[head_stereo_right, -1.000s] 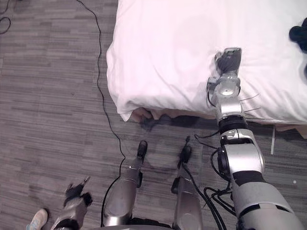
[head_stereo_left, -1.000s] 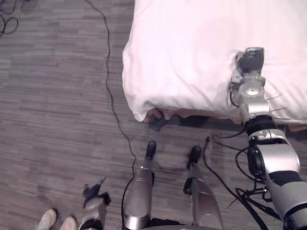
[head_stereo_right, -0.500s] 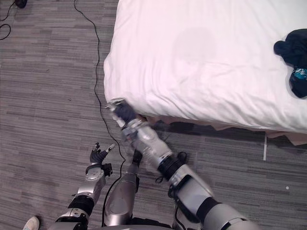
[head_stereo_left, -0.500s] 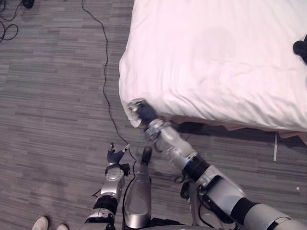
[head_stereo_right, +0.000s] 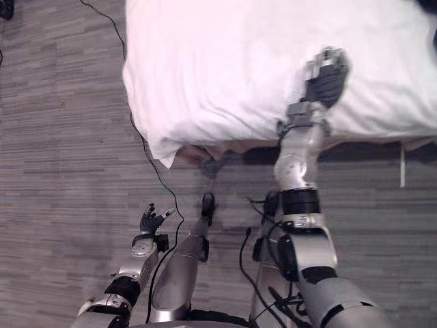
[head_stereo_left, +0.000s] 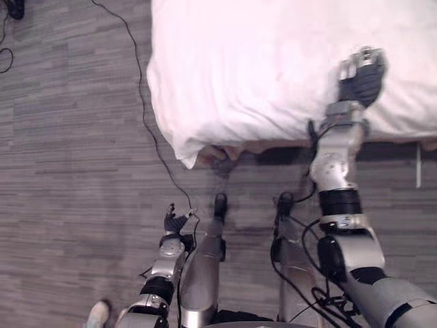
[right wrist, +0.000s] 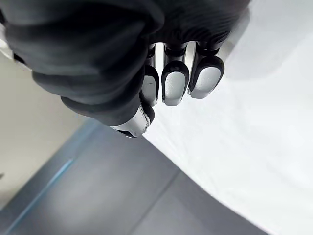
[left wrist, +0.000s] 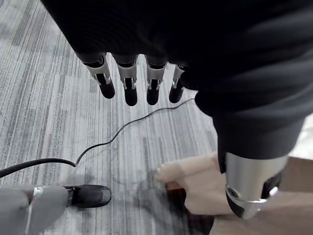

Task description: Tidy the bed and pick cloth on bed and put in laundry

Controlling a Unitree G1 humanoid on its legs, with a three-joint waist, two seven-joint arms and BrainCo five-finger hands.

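The right hand (head_stereo_left: 360, 76) hangs above the bed (head_stereo_left: 252, 61) near its front edge, the left hand (head_stereo_left: 175, 223) above the floor (head_stereo_left: 68, 171).

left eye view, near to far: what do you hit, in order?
person's shoe → left robot hand → bed corner → right robot hand, over the bed

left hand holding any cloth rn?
No: the left hand hangs above the floor, its fingers straight with nothing in them.
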